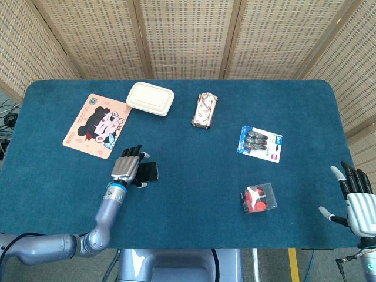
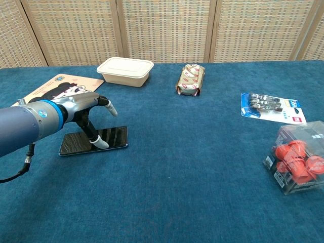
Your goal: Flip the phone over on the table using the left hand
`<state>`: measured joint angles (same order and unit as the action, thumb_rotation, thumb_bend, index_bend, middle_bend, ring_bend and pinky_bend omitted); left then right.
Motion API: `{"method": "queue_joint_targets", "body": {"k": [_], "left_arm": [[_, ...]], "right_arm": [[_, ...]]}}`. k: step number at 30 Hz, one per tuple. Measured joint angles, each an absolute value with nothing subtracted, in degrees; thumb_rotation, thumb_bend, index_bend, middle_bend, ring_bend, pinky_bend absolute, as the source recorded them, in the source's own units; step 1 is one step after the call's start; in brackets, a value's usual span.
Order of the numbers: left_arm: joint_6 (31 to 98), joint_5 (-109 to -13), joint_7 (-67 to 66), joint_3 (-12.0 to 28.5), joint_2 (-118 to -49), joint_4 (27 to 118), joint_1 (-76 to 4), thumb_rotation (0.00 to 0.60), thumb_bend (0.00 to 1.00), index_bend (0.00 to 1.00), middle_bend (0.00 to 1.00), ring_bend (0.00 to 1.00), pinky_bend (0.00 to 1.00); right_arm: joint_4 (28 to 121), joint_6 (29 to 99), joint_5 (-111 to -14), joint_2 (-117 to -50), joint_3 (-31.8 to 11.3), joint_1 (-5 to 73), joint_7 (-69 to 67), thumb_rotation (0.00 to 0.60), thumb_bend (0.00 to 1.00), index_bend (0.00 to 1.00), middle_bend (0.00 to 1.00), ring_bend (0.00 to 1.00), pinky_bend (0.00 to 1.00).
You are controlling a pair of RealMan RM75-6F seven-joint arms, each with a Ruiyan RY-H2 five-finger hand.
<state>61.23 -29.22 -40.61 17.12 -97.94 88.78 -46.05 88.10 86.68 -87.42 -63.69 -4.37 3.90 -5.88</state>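
Your phone point(image 2: 93, 140) lies flat and dark-face-up on the blue tabletop point(image 2: 192, 167), near its left front, long axis running left-right and just below the cartoon mat point(image 1: 97, 125). Your left hand point(image 2: 83, 109) hovers directly over its left half, fingers spread, thumb tip down by the near long edge, grasping nothing. Your right hand point(image 1: 354, 197) waits released, well apart at the far right edge.

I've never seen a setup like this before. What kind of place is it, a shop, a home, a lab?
Most likely a robot test room, not a home. Woven screens wall off a blue-carpeted table laid with unrelated items, among them a phone, a lunch box and a cartoon mat, while a robot's left hand reaches over the phone.
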Motion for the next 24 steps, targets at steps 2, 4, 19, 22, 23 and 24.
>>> {"method": "queue_joint_targets", "body": {"k": [2,4,19,22,23,24], "left_arm": [[62.21,-28.05,-41.58,17.35,-98.79,88.19,-46.89,0.6,0.06,0.24,0.0,0.0,0.0],[62.96,-26.74,-42.51,17.57,-99.48,87.73,-47.6,0.6,0.06,0.24,0.0,0.0,0.0],[62.99,-22.34,-43.82,17.93,-105.02,80.16,-50.77,0.6,0.07,0.28,0.0,0.0,0.0],[63.03,-21.88,-43.92,18.05,-106.1,78.72,-51.22,0.6,0.07,0.34,0.0,0.0,0.0],[63.22,-21.77,-43.92,18.17,-106.4,78.31,-51.33,0.6,0.08,0.39,0.0,0.0,0.0],[63.3,-21.68,-43.93,18.25,-106.62,77.99,-51.41,0.6,0.08,0.42,0.0,0.0,0.0]], "right_arm": [[88.06,86.63,-87.35,-63.68,-4.38,3.92,-6.01,0.6,0.0,0.08,0.0,0.0,0.0],[88.04,86.56,-87.24,-63.61,-4.4,3.92,-6.23,0.6,0.0,0.08,0.0,0.0,0.0],[87.15,85.3,-86.05,-63.69,-4.64,4.3,-7.61,0.6,0.0,0.08,0.0,0.0,0.0],[87.03,85.14,-85.83,-63.7,-4.7,4.34,-7.8,0.6,0.0,0.08,0.0,0.0,0.0],[87.0,85.11,-85.76,-63.7,-4.72,4.35,-7.85,0.6,0.0,0.08,0.0,0.0,0.0],[86.96,85.07,-85.66,-63.69,-4.76,4.36,-7.94,0.6,0.0,0.08,0.0,0.0,0.0]]}}
